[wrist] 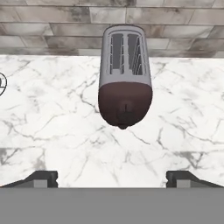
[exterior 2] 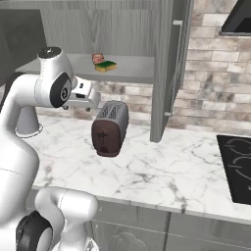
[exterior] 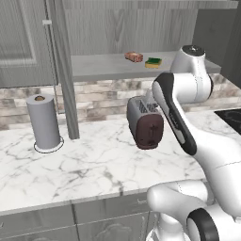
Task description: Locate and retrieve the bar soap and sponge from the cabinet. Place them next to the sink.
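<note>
The cabinet stands open, its flat grey shelf (exterior: pixel 99 66) (exterior 2: pixel 132 67) above the counter. On the shelf lie the reddish-brown bar soap (exterior: pixel 133 57) (exterior 2: pixel 98 58) and, just right of it, the yellow-and-green sponge (exterior: pixel 153 62) (exterior 2: pixel 106 65). My gripper (wrist: pixel 113 178) is open with nothing between its fingertips (wrist: pixel 42 177). It hangs below the shelf, above the counter, and looks down at a toaster. The white hand (exterior 2: pixel 82 96) sits well under the soap and sponge. The sink is out of view.
A grey and maroon toaster (exterior: pixel 145 122) (exterior 2: pixel 110 128) (wrist: pixel 125 78) stands on the marble counter (exterior: pixel 84 164) against the brick wall. A paper towel roll (exterior: pixel 44 122) is at the left. An open cabinet door (exterior 2: pixel 164 73) hangs edge-on, with a black cooktop (exterior 2: pixel 238 166) beyond.
</note>
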